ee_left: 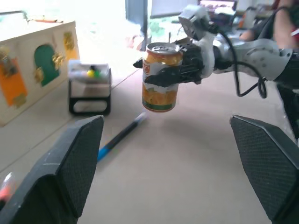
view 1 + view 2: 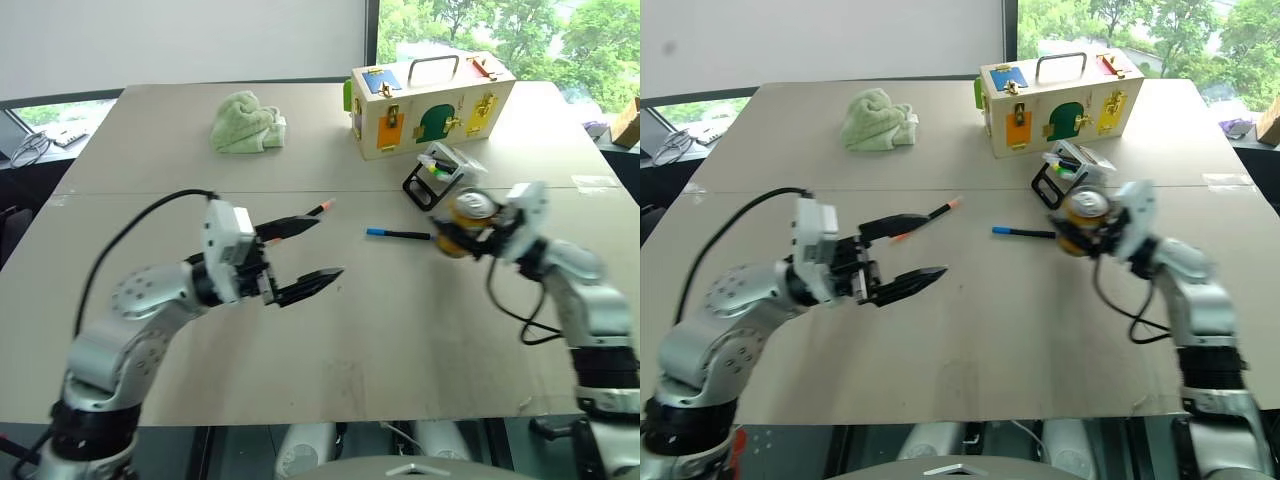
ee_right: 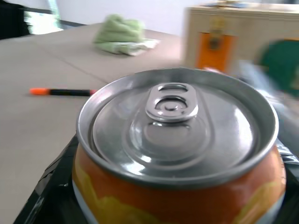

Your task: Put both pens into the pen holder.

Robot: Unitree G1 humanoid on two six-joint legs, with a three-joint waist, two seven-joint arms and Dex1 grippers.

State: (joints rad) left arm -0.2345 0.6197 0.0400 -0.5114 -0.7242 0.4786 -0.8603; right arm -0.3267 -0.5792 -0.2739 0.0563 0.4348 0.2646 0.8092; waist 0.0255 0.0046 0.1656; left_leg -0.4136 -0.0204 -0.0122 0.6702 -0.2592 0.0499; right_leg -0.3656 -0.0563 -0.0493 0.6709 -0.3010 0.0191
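Tabletop [image 2: 400, 330] views miss the can's [image 1: 161, 77] side, which the spread left gripper's [image 2: 307, 255] camera shows clamped upright by the right gripper [image 1: 180, 70].

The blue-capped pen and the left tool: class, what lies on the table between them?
Nothing: in the left eye view, bare table separates the blue-capped pen from the left tool.

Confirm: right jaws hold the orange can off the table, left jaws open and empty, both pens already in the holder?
Not quite: the pens are not in the pen holder. The left eye view shows the blue-capped pen and the orange-ended pen lying on the table. The rest stands: the right gripper holds the can, and the left gripper is open and empty.
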